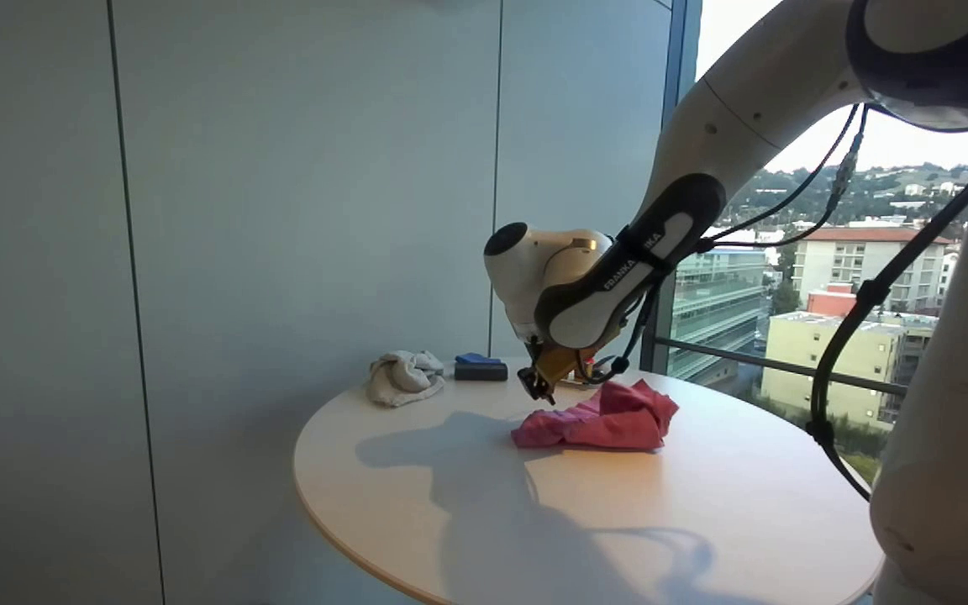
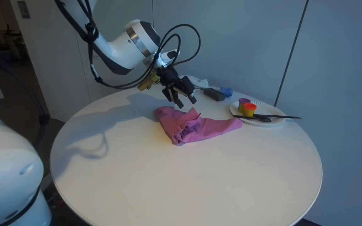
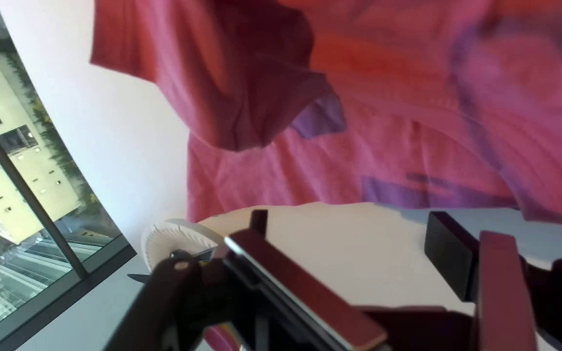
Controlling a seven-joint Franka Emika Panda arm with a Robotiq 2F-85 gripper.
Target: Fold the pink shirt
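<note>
The pink shirt (image 1: 623, 418) lies bunched on the round white table (image 1: 366, 504). In an exterior view the shirt (image 2: 200, 127) has a raised, crumpled left part and a flatter strip reaching right toward the plate. In the wrist view the shirt (image 3: 408, 131) fills the upper part, with a fold standing up at left and a straight lower edge. My gripper (image 2: 186, 102) is just above the shirt's far edge, pointing down at a tilt. In the wrist view the gripper (image 3: 344, 239) has its fingers wide apart, with only table between them. It is apart from the cloth.
A paper plate (image 2: 276, 110) with small lidded tubs (image 2: 249, 110) and dark cutlery (image 2: 276, 116) stands beyond the shirt's right end. A pale cloth (image 1: 406, 378), a black case (image 1: 481, 371) and a blue item (image 1: 477, 359) lie along the table's back edge by the wall.
</note>
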